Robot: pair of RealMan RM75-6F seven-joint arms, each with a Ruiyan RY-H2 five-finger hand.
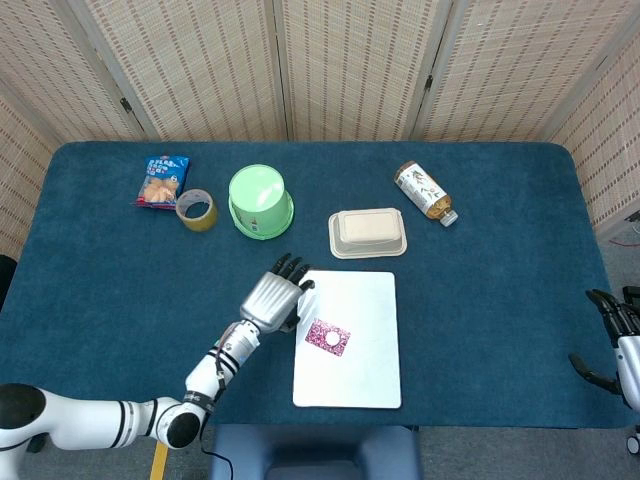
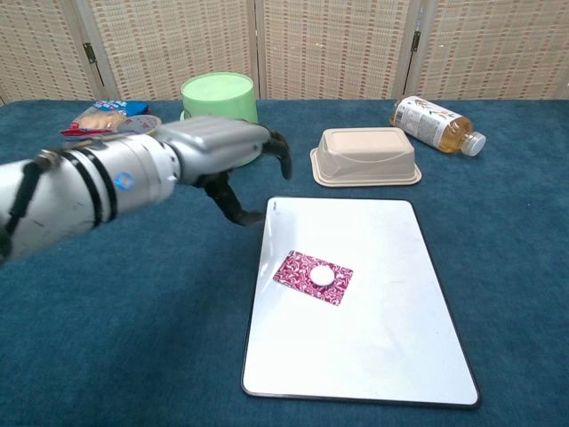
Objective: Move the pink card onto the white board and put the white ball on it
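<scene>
Left hand [image 2: 227, 156] hangs raised above the blue table [image 1: 480, 270] just off the white board's [image 2: 391, 356] far-left corner, fingers curled downward and apart, holding nothing. Nearer the robot and to the hand's right, the pink card [image 2: 312, 277] lies flat on the board with the white ball [image 2: 322, 276] resting on it, both clear of the hand. Right hand [image 1: 612, 335] sits at the table's right edge, fingers loosely spread; the bottle [image 2: 436, 124] label beyond is unreadable.
</scene>
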